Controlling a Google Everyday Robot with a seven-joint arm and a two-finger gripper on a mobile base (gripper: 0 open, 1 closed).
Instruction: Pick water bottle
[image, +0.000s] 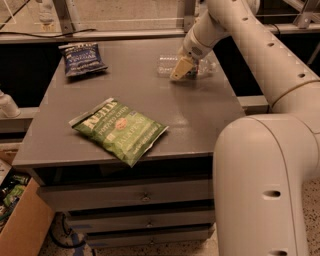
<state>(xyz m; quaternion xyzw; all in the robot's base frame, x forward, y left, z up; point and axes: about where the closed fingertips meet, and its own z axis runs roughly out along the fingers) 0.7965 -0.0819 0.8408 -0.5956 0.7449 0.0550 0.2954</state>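
Your tool sits right over the bottle, which lies left-to-right on the table. You can't tell its grip.

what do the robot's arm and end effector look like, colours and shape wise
The arm is off-white: thick, smooth, rounded tube segments with small dark round holes along them. No cables or markings show. The end effector is a smaller tan-yellow piece below a white wrist, at the water bottle at the far right of the table.
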